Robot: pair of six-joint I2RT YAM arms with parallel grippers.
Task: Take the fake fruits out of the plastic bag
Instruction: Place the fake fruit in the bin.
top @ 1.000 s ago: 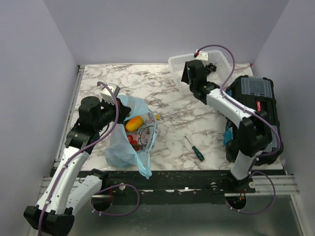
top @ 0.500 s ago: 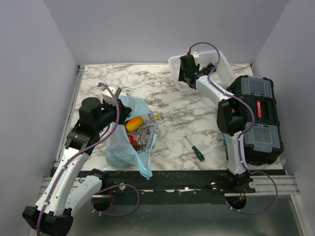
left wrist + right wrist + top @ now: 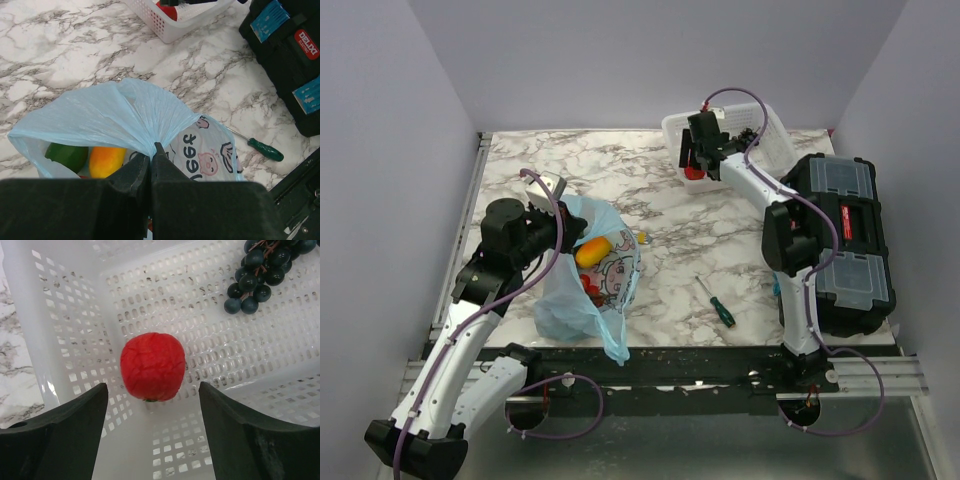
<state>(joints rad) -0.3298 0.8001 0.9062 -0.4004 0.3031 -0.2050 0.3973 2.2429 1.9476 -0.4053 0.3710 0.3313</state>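
Fruit (image 3: 152, 366), red, sits in basket (image 3: 260, 355) at 1 o'clock; my right claw (image 3: 151, 392) spread wide around it, not touching. My left claw (image 3: 151, 152) pinches bag (image 3: 100, 115) rim at 10 o'clock, probably to hold mouth open; other fruits (image 3: 106, 160) inside.

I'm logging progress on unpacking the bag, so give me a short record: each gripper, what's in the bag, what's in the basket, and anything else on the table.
left gripper: shut on the plastic bag, pinching its gathered top
right gripper: open, above the white basket
in bag: orange-yellow fruit, green fruit, red fruits lower down
in basket: red fruit, dark grape bunch
also on table: green-handled screwdriver, black toolbox
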